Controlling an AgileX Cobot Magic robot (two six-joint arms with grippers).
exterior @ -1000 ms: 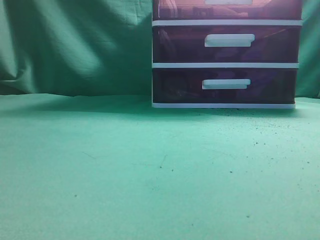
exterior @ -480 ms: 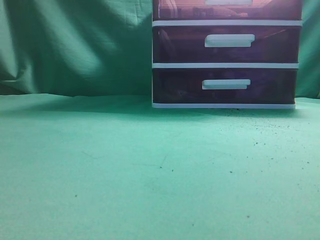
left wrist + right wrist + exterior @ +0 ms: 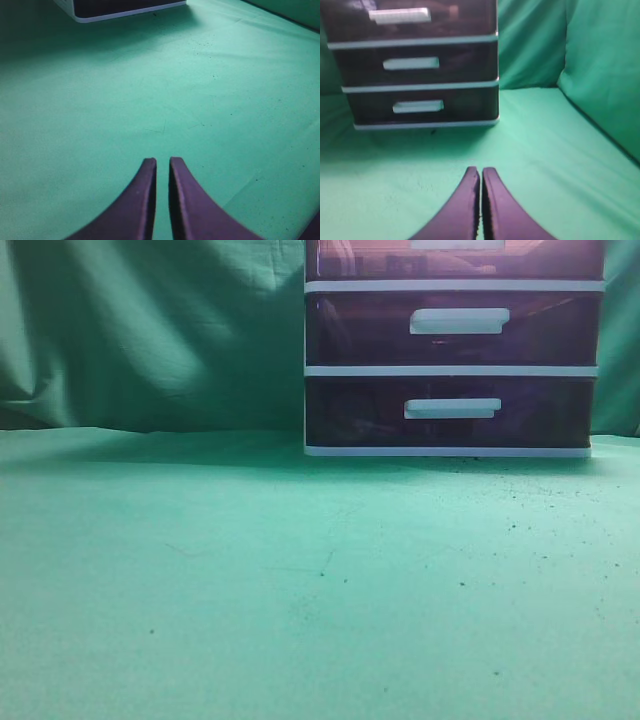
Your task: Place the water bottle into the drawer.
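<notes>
The white-framed chest stands at the back right of the green table. Its uppermost drawer is dark purple-brown, pushed in and cut off by the top edge of the exterior view. It also shows in the right wrist view. Pale shapes show faintly through its front, but I cannot tell what they are. The water bottle is not in view. My left gripper hangs over bare cloth, its fingers nearly together and empty. My right gripper is shut and empty, facing the chest from some way off. Neither gripper shows in the exterior view.
The middle drawer and the lowest drawer are pushed in. The chest's bottom corner shows at the top of the left wrist view. A green cloth backdrop hangs behind the table and folds up on the right.
</notes>
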